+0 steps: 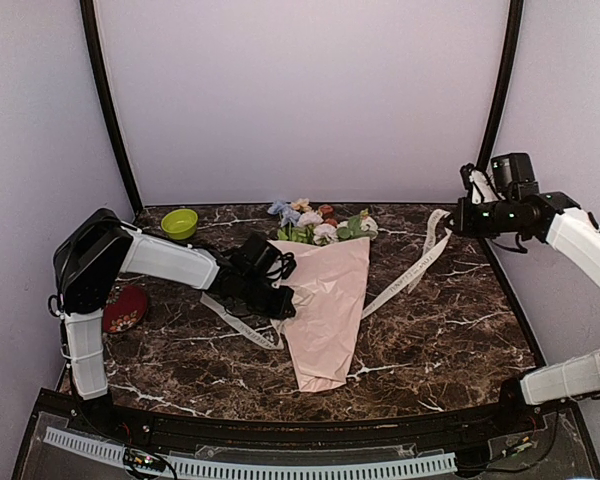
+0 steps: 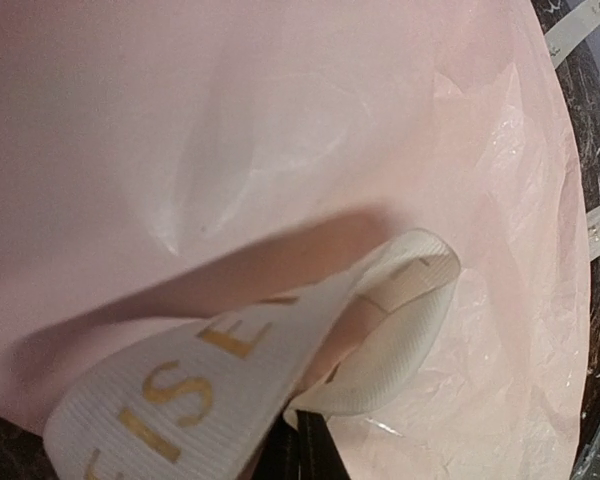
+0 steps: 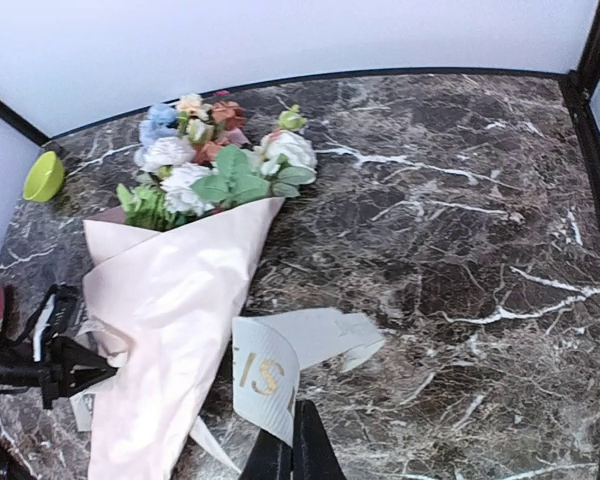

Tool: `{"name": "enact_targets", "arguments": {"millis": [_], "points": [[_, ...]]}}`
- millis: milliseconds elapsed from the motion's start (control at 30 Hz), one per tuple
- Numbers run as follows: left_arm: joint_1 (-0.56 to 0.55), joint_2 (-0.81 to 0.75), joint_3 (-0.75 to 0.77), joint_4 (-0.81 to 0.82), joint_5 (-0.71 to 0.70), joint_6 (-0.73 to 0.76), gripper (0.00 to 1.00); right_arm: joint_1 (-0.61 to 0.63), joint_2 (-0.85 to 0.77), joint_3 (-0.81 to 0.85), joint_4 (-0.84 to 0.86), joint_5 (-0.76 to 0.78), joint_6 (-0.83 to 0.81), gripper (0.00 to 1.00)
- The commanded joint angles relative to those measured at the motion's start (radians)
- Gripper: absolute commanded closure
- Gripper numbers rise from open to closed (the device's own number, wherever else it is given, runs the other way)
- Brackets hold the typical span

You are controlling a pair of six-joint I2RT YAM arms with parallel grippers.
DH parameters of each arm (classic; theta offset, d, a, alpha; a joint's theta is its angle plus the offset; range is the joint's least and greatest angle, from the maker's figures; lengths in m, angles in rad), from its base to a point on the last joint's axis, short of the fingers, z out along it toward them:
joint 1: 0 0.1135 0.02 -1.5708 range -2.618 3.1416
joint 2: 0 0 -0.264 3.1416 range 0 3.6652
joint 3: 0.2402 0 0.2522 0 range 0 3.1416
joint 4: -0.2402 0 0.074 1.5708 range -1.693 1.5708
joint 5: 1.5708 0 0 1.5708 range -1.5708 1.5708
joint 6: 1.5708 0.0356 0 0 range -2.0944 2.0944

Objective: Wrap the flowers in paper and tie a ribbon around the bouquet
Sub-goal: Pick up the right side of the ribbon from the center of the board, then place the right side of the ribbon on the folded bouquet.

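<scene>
The left claw (image 1: 283, 305) is closed tight, pinching a folded loop of the ribbon (image 1: 412, 268) at the left edge of the bouquet (image 1: 325, 300). The right claw (image 1: 450, 222), also closed, grips the ribbon's other end, raised over the far right of the bench (image 1: 450, 340). The bouquet lies flat mid-bench, its flowers (image 1: 315, 225) toward the back
</scene>
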Motion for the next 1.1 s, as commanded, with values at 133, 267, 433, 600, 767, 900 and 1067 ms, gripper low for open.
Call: {"name": "enact_targets", "arguments": {"millis": [133,267,433,600,767,900,1067], "points": [[0.007,-0.001,0.024,-0.169,-0.101,0.059,1.00,0.100,-0.052,0.032,0.144,-0.246,0.010,1.00],[0.007,-0.002,0.013,-0.138,-0.072,0.061,1.00,0.197,-0.009,0.072,0.327,-0.319,0.071,1.00],[0.007,-0.012,-0.005,-0.094,-0.028,0.061,1.00,0.340,0.209,0.141,0.550,-0.435,0.112,1.00],[0.008,-0.075,-0.050,0.011,0.001,0.087,1.00,0.389,0.496,0.265,0.634,-0.499,0.154,1.00],[0.010,-0.153,-0.126,0.148,-0.002,0.131,1.00,0.391,0.721,0.302,0.717,-0.559,0.238,1.00],[0.009,-0.192,-0.151,0.168,0.021,0.182,1.00,0.401,0.872,0.405,0.641,-0.581,0.214,1.00],[0.008,-0.290,-0.198,0.163,0.018,0.311,1.00,0.425,1.000,0.555,0.531,-0.581,0.164,1.00]]}}
